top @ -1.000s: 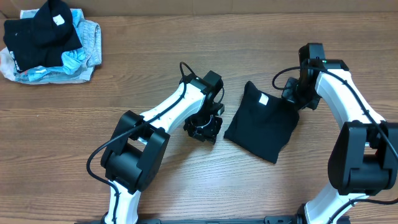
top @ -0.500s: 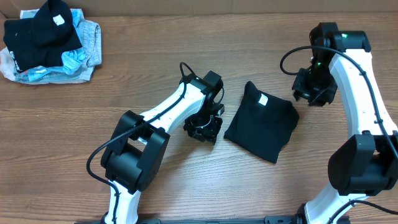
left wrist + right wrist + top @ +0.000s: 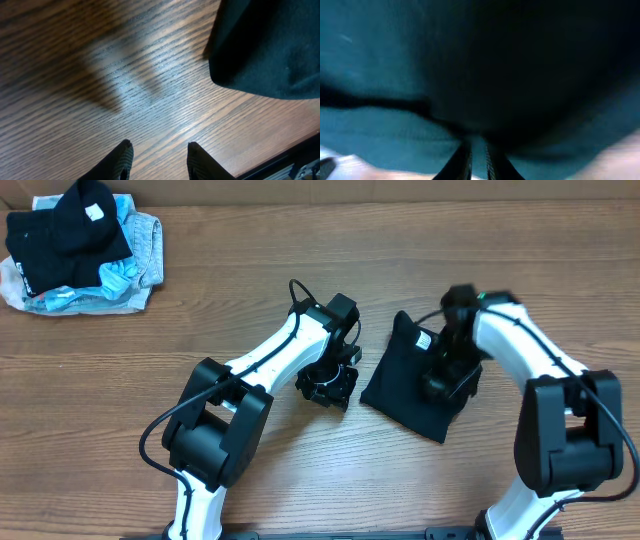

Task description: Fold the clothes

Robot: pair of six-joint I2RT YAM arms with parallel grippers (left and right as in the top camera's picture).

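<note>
The clothes [image 3: 403, 387] lie folded into a black, roughly square bundle right of the table's middle, with a small white label [image 3: 424, 338] near the top edge. My right gripper [image 3: 441, 384] is down on the bundle's right half. In the right wrist view its fingers [image 3: 465, 159] stand almost together, and the gripper [image 3: 477, 143] is pressed close against the dark fabric [image 3: 480, 65], which fills that view. My left gripper [image 3: 327, 388] hovers over bare wood just left of the bundle. It is open [image 3: 157, 145] with nothing between its fingers, and the garment's corner [image 3: 265, 45] lies to the upper right.
A pile of other garments sits at the far left corner: a black one [image 3: 62, 232] on top of pale blue and grey ones [image 3: 135, 268]. Wooden table [image 3: 300, 470] all round; the arms' bases stand at the near edge.
My right arm left the bundle's far right edge, swung out, then came down onto the bundle, its jaws opening slightly. The left arm has not moved.
</note>
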